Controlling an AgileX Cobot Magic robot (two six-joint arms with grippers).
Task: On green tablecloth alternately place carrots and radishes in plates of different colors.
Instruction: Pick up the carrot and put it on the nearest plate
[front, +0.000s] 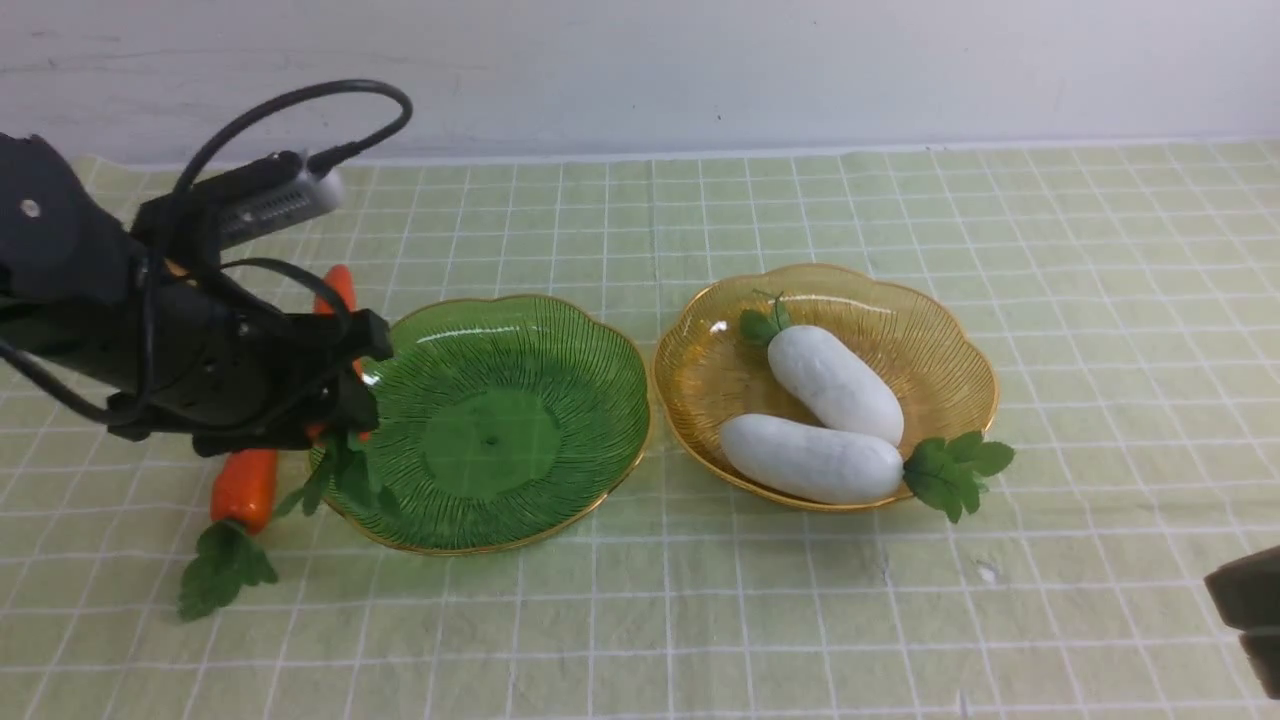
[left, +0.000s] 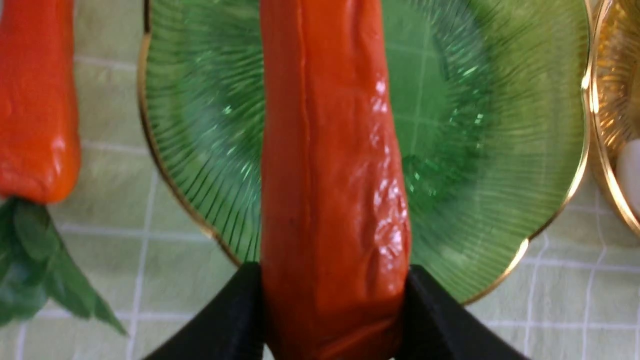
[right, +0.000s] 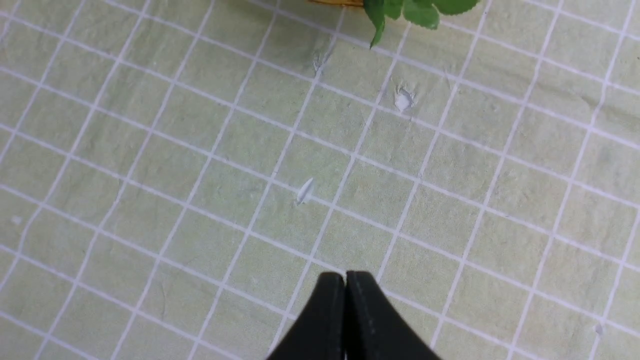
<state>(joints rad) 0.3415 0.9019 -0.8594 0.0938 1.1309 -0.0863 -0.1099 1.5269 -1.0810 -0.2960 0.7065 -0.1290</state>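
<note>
So the left gripper (left: 332, 305) has its two black wedge-shaped fingers (left: 225, 320) spread about a carrot's width and clamped on the thicker end of a glossy orange tapered toy carrot (left: 330, 150). Its skin is wrinkly and shiny, with a seam running down its length. It sits over the left edge of the translucent green ribbed plate with the scalloped gold rim (front: 500, 430), though I can't tell if it actually touches it. Its dark green leafy top (front: 340, 475) droops at that plate's near-left rim. The second orange carrot (front: 245, 485) lies on the pale yellow-green tablecloth with the thin white grid (front: 700, 620), just left of the green plate, with floppy leaves toward the camera. The cloth is a bit wrinkled and has a few small white scuffs (right: 402, 100). Just beside the green plate is the matching amber-yellow ribbed plate (front: 900, 320). Both plump, smooth white radishes are in it, touching each other. The far radish (front: 835, 385) has its tuft pointing back-left, and the near radish (front: 810, 460) has frilly leaves spilling over the rim onto the cloth. The right gripper (right: 345, 285) is over the cloth near those leaves, its black fingertips pressed flat together and holding nothing.
</note>
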